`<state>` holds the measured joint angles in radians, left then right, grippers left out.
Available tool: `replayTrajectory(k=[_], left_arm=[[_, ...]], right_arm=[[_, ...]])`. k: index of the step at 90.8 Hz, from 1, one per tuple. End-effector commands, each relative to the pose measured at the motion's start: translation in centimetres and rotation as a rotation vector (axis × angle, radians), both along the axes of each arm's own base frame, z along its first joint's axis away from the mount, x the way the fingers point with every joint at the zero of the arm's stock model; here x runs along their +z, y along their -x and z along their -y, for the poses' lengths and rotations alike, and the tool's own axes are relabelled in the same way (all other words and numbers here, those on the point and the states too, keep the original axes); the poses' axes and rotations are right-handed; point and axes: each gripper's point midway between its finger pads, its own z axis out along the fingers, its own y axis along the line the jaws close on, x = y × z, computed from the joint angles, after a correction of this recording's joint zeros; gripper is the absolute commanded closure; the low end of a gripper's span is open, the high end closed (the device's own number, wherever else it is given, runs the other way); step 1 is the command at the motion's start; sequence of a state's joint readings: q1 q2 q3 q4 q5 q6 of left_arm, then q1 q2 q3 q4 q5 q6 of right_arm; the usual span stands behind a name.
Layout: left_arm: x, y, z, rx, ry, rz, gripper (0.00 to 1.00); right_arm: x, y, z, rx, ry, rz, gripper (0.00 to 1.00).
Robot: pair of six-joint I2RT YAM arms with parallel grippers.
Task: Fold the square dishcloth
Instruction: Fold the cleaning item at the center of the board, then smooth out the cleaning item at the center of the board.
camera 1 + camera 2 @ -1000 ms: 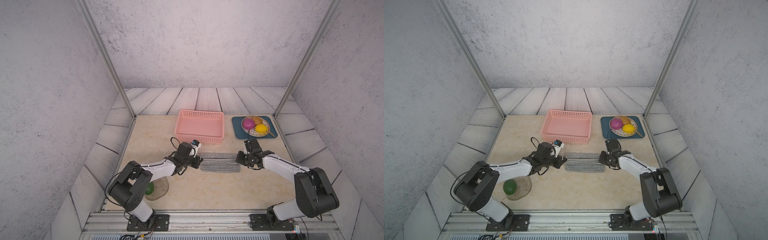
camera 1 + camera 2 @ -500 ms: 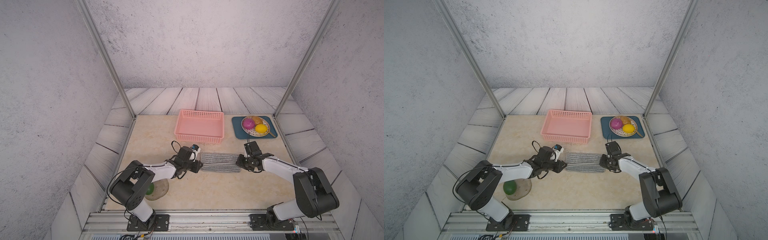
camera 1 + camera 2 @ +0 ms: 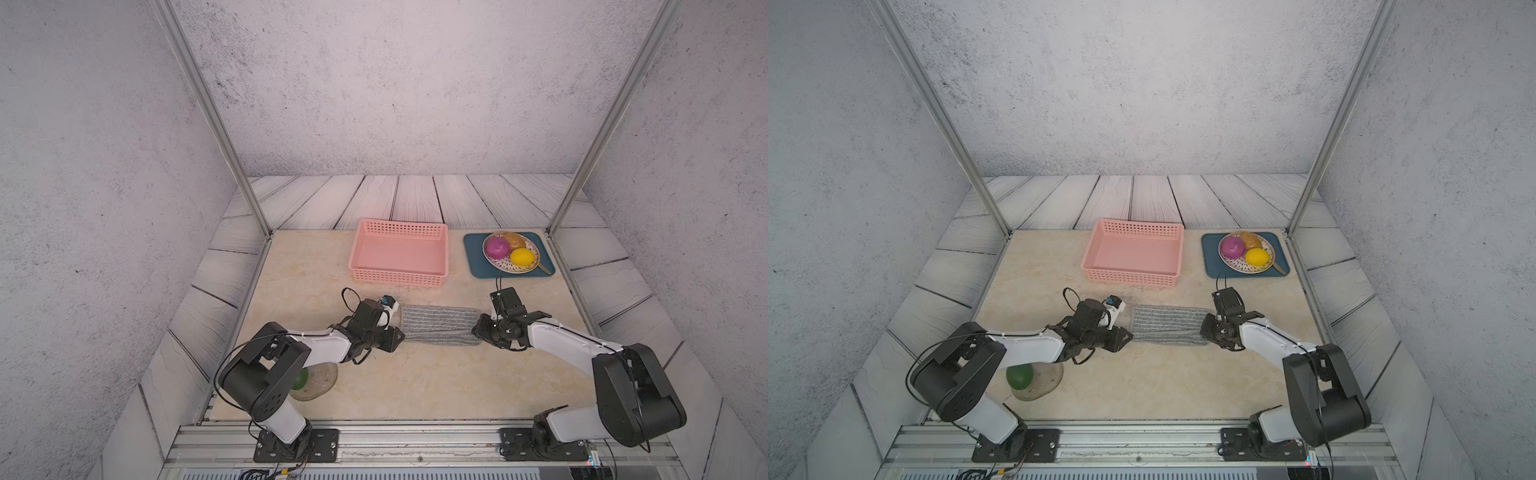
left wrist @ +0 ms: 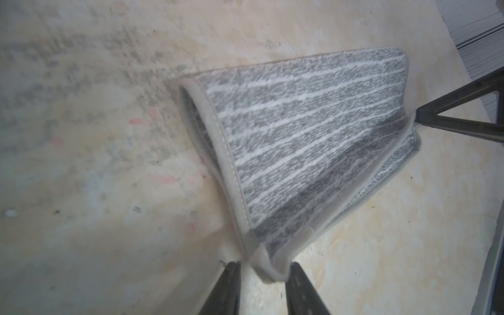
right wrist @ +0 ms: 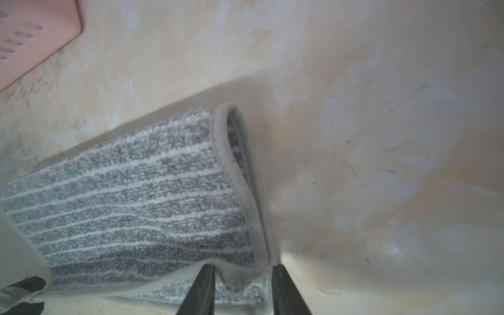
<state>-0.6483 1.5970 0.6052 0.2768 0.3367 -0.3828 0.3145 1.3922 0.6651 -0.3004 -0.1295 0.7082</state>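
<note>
Though their jaws stand partly open astride its corners, left gripper and right gripper clamp nothing; one square dishcloth lies folded on the table between them, near one pink basket.

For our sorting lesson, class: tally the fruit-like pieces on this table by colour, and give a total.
Magenta fruit: 1
Yellow lemon: 1
Brown fruit: 1
Green fruit: 1
Total: 4
</note>
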Motion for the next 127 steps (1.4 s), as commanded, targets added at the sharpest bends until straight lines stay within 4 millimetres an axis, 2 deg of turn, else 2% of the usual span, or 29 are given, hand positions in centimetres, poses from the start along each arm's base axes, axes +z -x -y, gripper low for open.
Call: replayTrajectory(k=[1, 14, 21, 31, 41, 53, 70, 82, 83, 88, 105, 127], left_arm=[[0.3, 0.4, -0.2, 0.010, 0.009, 0.006, 0.65], [-0.1, 1.0, -0.4, 0.014, 0.006, -0.010, 0.64], [-0.3, 1.5, -0.7, 0.017, 0.005, -0.018, 0.60], [0.2, 2.0, -0.9, 0.023, 0.009, -0.015, 0.58], [1.5, 2.1, -1.5, 0.058, 0.014, 0.010, 0.57], [4.0, 1.9, -2.8, 0.108, 0.002, 0.069, 0.56], [7.9, 1.4, -3.0, 0.115, 0.015, 0.146, 0.54], [9.3, 0.9, -1.5, 0.077, 0.060, 0.154, 0.54], [8.8, 0.9, -1.4, 0.073, 0.056, 0.143, 0.54], [9.2, 0.6, -0.4, 0.052, 0.080, 0.139, 0.55], [8.1, 0.2, 3.0, -0.033, 0.112, 0.073, 0.56], [5.3, -1.3, 5.0, -0.061, 0.085, 0.013, 0.57]], right_arm=[[-0.2, 1.4, 0.6, -0.013, 0.022, -0.030, 0.65], [-0.3, 2.1, 1.2, -0.026, 0.046, -0.037, 0.65], [-0.2, 2.4, 1.6, -0.037, 0.058, -0.034, 0.65], [0.3, 2.6, 2.2, -0.057, 0.078, -0.025, 0.66], [1.3, 2.8, 3.2, -0.080, 0.119, -0.011, 0.68], [3.1, 3.0, 3.8, -0.083, 0.148, 0.030, 0.71], [6.4, 2.6, 2.2, -0.038, 0.097, 0.130, 0.71], [7.6, 2.0, 0.4, 0.008, 0.074, 0.172, 0.71], [7.6, 1.9, 0.3, 0.011, 0.073, 0.174, 0.71], [7.7, 1.6, -0.5, 0.028, 0.067, 0.178, 0.72], [6.2, 0.8, -3.1, 0.083, 0.045, 0.149, 0.73], [2.6, 0.1, -3.2, 0.071, 0.088, 0.081, 0.73]])
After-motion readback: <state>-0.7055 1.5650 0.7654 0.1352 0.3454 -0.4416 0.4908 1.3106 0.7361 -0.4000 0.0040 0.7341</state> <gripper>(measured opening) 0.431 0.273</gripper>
